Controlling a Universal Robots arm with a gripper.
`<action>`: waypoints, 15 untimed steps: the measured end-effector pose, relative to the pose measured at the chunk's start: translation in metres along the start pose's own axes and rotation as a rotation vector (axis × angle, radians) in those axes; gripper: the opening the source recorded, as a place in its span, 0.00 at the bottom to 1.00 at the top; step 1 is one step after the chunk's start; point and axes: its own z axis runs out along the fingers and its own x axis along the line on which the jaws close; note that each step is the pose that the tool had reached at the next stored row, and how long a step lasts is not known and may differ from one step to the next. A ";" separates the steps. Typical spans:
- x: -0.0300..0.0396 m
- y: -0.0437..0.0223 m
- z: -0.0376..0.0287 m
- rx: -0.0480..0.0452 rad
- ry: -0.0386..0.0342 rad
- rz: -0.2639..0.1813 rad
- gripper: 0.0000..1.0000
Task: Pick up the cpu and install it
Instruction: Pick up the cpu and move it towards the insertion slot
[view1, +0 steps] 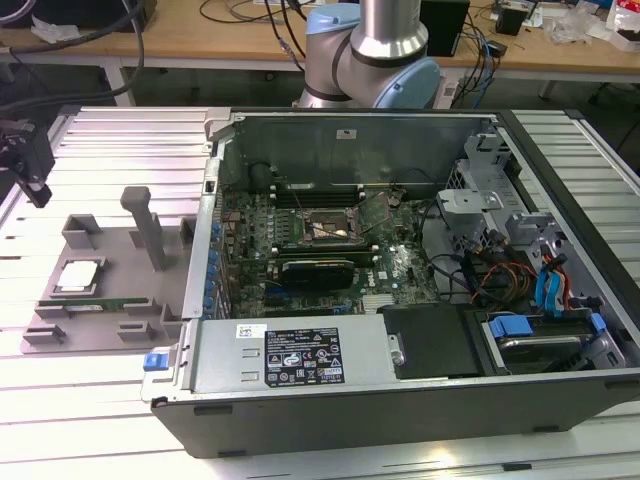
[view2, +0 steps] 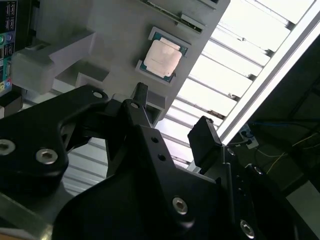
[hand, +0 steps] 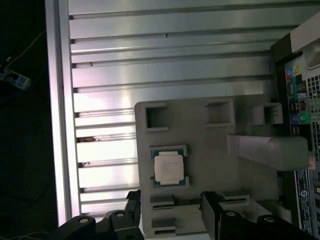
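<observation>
The cpu (view1: 78, 277) is a small square chip with a silver top, lying flat in a recess of the grey plastic tray (view1: 115, 245) at the exterior view's left. Both wrist views show the cpu (view2: 162, 56) (hand: 168, 167) from above in its recess. My gripper (view1: 36, 190) hangs above the slatted table, beyond the tray's far left corner and apart from the chip. In both wrist views my gripper (view2: 172, 117) (hand: 171, 205) is open, its black fingers (hand: 209, 202) spread with nothing between them.
An open computer case (view1: 400, 400) fills the middle and right, with the motherboard and its socket (view1: 330, 228) inside. The tray carries a tall grey post (view1: 145, 225) and a narrow green memory stick (view1: 100, 303). The slatted metal table (view1: 120, 140) has an edge at the left.
</observation>
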 end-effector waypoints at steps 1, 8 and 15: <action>0.0001 -0.0002 0.0066 0.0000 0.0001 0.000 0.60; 0.0004 -0.0006 0.0169 0.0001 0.0001 0.000 0.60; 0.0004 -0.0007 0.0198 0.0001 0.0001 0.000 0.60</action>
